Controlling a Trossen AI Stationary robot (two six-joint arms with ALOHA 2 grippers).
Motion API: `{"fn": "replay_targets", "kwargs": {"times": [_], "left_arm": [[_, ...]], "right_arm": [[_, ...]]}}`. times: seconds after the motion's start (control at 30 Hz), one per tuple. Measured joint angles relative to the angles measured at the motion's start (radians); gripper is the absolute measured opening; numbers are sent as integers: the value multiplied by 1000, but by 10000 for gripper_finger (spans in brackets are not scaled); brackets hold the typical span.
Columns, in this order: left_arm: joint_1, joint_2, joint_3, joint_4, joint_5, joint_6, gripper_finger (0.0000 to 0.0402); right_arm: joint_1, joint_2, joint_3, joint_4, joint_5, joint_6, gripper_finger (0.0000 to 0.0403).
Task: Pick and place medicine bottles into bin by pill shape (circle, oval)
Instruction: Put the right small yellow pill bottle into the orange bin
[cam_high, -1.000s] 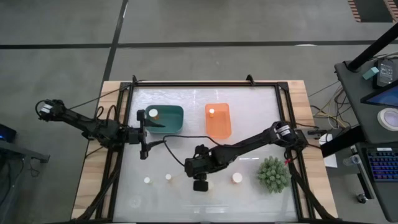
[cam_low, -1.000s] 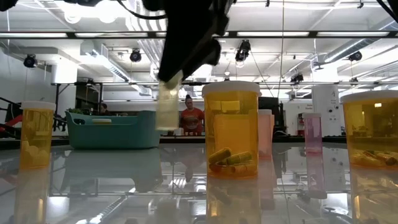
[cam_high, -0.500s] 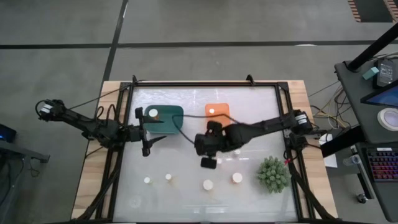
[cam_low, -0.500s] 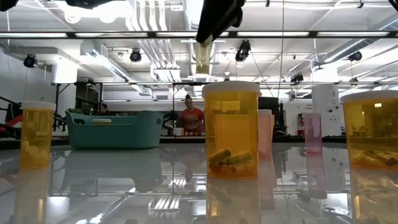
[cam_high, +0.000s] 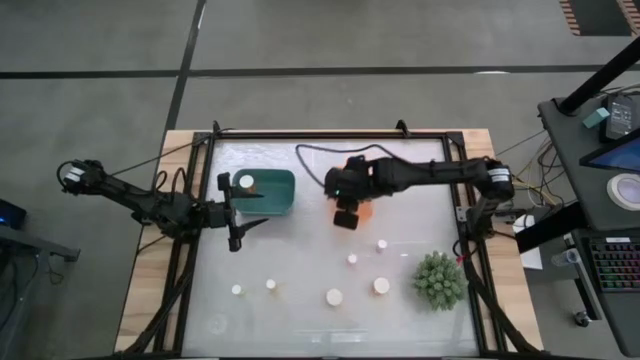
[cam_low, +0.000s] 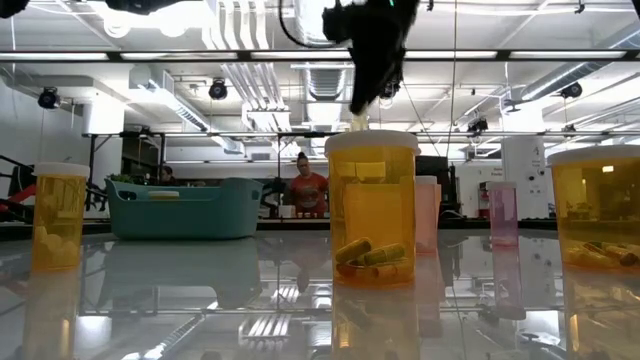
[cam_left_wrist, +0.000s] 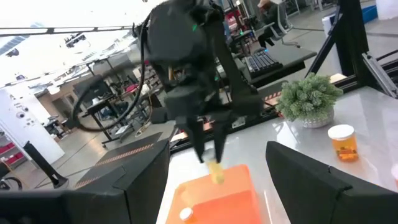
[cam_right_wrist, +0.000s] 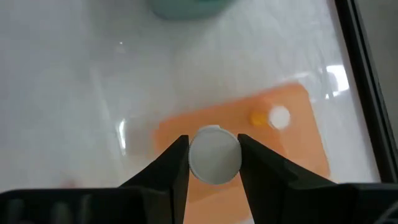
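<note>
The right gripper (cam_high: 346, 214) hangs over the orange bin (cam_high: 362, 184) at centre frame, fingers pinching a white-capped bottle (cam_right_wrist: 214, 155) ready to drop in; the left gripper (cam_high: 246, 208) waits open beside the teal bin (cam_high: 280, 190)

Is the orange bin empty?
No, one bottle already lies in the orange bin, below the right hand.

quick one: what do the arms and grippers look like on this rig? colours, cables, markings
Both arms, left arm and right arm, are black, slim and jointed, with a pale ring at one joint each. Loose black cables run along them. The right gripper has two dark, flat, tapering fingers; the left gripper looks black too. A small green light shows on the right wrist housing.
</note>
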Motion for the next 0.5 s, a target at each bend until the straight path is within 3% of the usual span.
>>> {"fn": "replay_targets", "kwargs": {"times": [0.3,0.5], "left_arm": [[0,4,0,2,0,-1,251],[0,5,0,2,0,-1,251]], "right_arm": [[-168,-109,-285,238,-96,-30,114],[-266,-113,-366,296,-105,-70,115]]}}
